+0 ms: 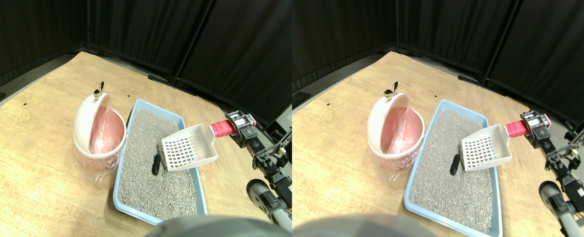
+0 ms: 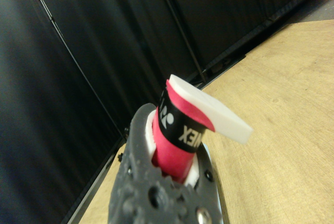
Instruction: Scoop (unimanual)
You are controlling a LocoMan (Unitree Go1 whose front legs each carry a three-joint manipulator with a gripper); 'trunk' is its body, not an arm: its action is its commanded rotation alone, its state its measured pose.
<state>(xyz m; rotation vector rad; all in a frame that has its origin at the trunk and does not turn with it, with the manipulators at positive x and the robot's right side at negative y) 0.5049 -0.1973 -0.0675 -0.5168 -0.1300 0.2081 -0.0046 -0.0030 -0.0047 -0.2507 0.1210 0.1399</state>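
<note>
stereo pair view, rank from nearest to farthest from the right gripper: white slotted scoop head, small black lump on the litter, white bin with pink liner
From the right gripper, which holds the red wrapped handle:
1. White slotted plastic scoop head, just beyond the handle, over the blue litter tray.
2. Small black lump, on the grey litter beside the scoop's front edge.
3. White round bin with pink liner, left of the tray.

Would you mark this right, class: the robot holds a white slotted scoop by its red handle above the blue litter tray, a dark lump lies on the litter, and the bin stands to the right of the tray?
Not quite. In the stereo pair view the bin stands left of the blue litter tray, not right. The rest holds: the right gripper grips the scoop by its red handle above the tray, with the dark lump on the litter.
</note>
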